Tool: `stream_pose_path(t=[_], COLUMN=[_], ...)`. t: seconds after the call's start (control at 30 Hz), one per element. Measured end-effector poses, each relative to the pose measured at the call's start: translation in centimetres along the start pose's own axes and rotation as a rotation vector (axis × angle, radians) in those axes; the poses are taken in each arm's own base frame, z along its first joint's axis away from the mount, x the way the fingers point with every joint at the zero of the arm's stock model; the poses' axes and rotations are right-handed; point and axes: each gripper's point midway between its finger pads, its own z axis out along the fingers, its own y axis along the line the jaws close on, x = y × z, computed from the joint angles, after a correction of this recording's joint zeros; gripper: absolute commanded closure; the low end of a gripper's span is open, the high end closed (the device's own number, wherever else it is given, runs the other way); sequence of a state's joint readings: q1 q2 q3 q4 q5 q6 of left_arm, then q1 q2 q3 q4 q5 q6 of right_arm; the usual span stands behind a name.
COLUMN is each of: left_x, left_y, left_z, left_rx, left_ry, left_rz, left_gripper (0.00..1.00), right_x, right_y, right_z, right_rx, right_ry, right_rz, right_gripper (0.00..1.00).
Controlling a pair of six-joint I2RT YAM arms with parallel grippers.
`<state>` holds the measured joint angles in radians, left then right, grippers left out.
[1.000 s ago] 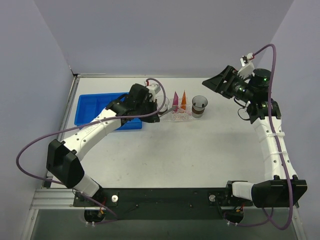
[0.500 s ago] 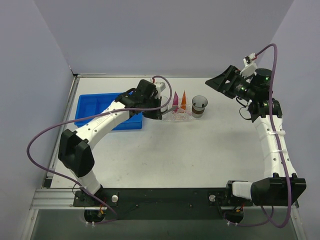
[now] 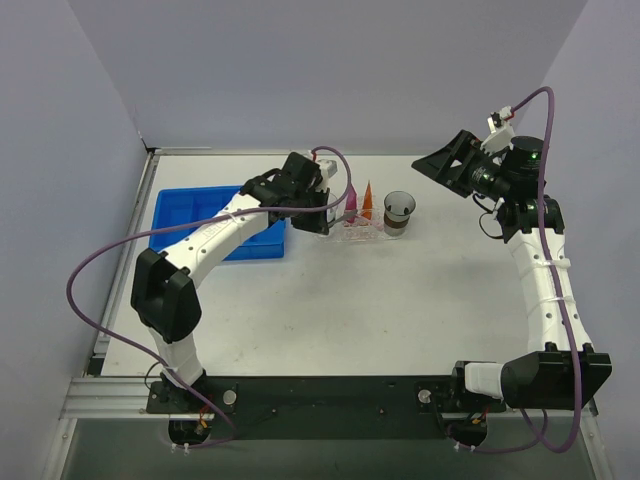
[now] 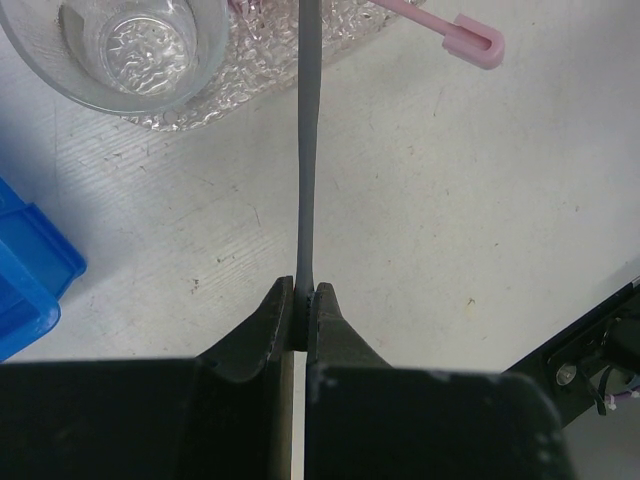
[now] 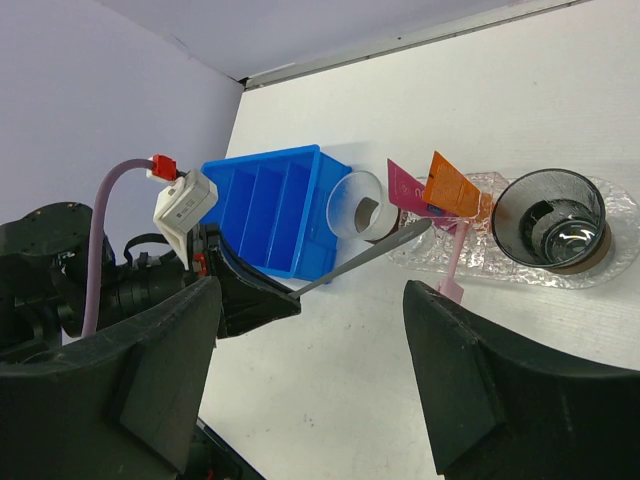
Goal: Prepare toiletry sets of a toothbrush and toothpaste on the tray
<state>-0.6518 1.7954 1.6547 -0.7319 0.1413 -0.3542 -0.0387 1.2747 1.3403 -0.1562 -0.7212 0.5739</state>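
Slight shift of the left arm (image 3: 215, 238) is the main change: w/in a second its elbow came in a little and the left gripper (image 3: 316, 214) edged right, still at the left end of the tray (image 3: 374, 239), frame centre. Right gripper (image 3: 432, 168) hangs spread and empty, upper right. We judge placement is near. Orange and pink toothpaste (image 3: 367, 200) sit at the tray. Both wrist cams show jaws clenched on the grey toothbrush (image 4: 305, 170), tip over the tray. The right wrist cam adds a pink brush (image 5: 452, 262) poking off the tray's edge.
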Motion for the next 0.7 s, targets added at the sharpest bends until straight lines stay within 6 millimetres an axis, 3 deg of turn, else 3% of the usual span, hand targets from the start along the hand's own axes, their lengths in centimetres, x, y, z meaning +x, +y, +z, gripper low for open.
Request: stream_pose_path(t=[0.7], left_x=[0.9], left_y=[0.1], left_z=[0.0], left_rx=[-0.028], left_ry=[0.05], left_rz=[0.013], left_gripper=[1.0], right_x=[-0.1], right_y=[-0.2], right_z=[-0.1], right_rx=[0.005], right_ry=[-0.004], right_rz=[0.002], right_gripper=[0.32])
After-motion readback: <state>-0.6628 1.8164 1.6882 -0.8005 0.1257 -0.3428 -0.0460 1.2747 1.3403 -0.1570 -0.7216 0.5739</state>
